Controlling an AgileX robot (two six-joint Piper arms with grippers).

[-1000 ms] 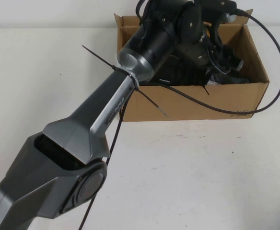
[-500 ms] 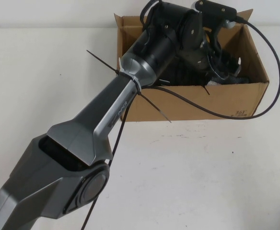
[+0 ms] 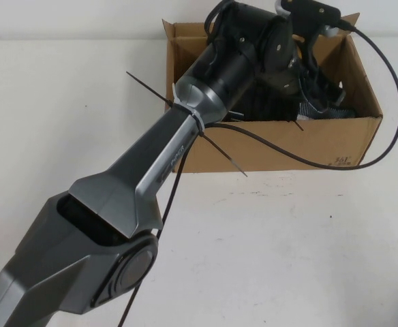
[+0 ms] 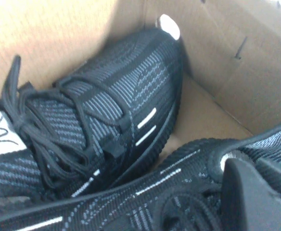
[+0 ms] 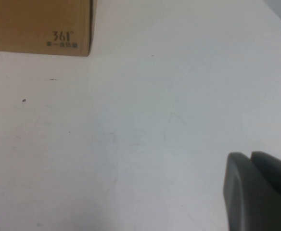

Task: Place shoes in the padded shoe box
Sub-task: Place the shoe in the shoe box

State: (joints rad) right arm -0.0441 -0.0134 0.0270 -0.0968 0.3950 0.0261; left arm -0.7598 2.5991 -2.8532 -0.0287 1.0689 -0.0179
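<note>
Left pincer (image 4: 256,192): down inside the box, right over the near shoe. Both dark fingers show side by side in the wrist view, touching that shoe's knit, but I cannot tell whether the pincer is clamped on anything.
Left arm (image 3: 138,184): stretched from the near left corner diagonally across the worktop, its wrist dipping over the box's front wall, a black cable looping out to the right.
Near shoe (image 4: 145,202): black knit with short white dashes, lying on the box floor directly under the fingers.
Far shoe (image 4: 107,110): same black knit, laces on top, white dashes on its side, toe tucked into the box corner beneath the round hole; it lies just beside the near shoe, touching it. A bit of white shows at its opening.
Hole (image 4: 169,26): round cut-out in the box wall, bright light coming through.
Box (image 3: 274,146): brown cardboard, flaps upright, standing at the far side of the worktop with both shoes inside; small black print on its front right corner.
Right pincer (image 5: 261,192): off by itself, low over bare worktop, well away from the box. Both grey fingers show, closed together.
Worktop (image 3: 287,259): plain white.
</note>
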